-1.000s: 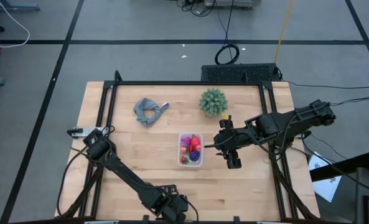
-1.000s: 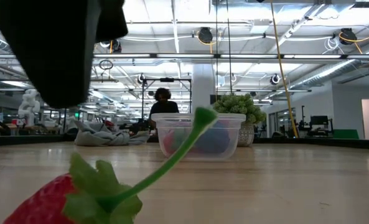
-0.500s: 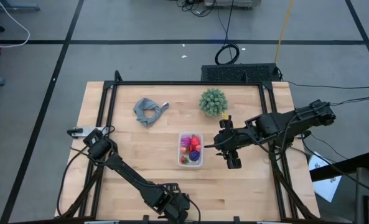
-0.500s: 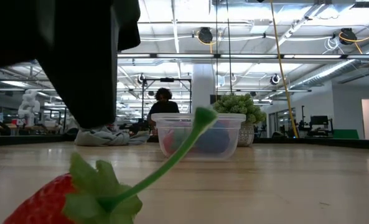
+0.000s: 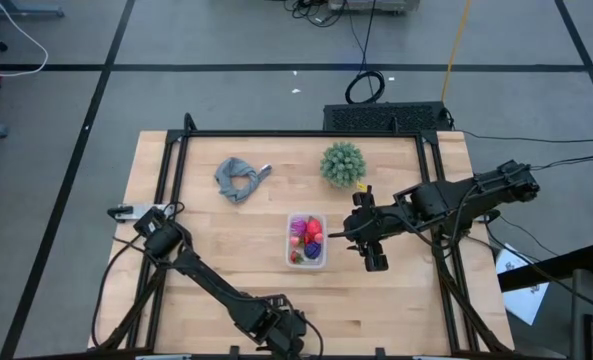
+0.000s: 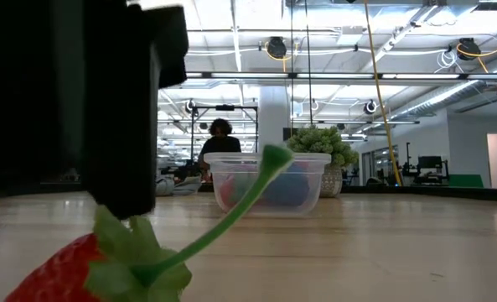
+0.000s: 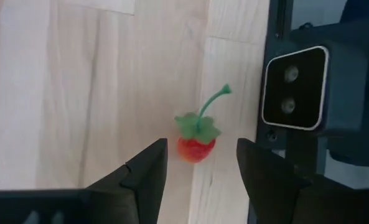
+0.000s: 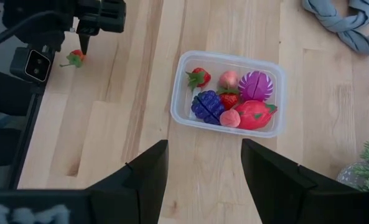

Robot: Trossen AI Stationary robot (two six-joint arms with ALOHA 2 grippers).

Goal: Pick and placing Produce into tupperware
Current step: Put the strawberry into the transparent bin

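left gripper (image 7: 200, 171) hovering open, fingers straddling lone strawberry (image 7: 196, 142) lying at table's front edge near low camera. tupperware (image 5: 307, 240) sitting mid-table, already holding seven pieces of produce (image 8: 230, 99). right gripper (image 8: 203, 168) waiting open just beside tupperware. judging task nearly finished: only strawberry remaining outside.

Left gripper (image 7: 196, 180) hangs low with jaws apart; right gripper (image 8: 203, 180) likewise parted.

A small red strawberry (image 7: 196, 147) with green leaves and a curved stem lies on the wooden table (image 7: 78, 81). The left gripper (image 7: 200, 174) hangs above it, fingers (image 7: 148, 174) spread to either side, beside a dark camera housing (image 7: 295, 87).
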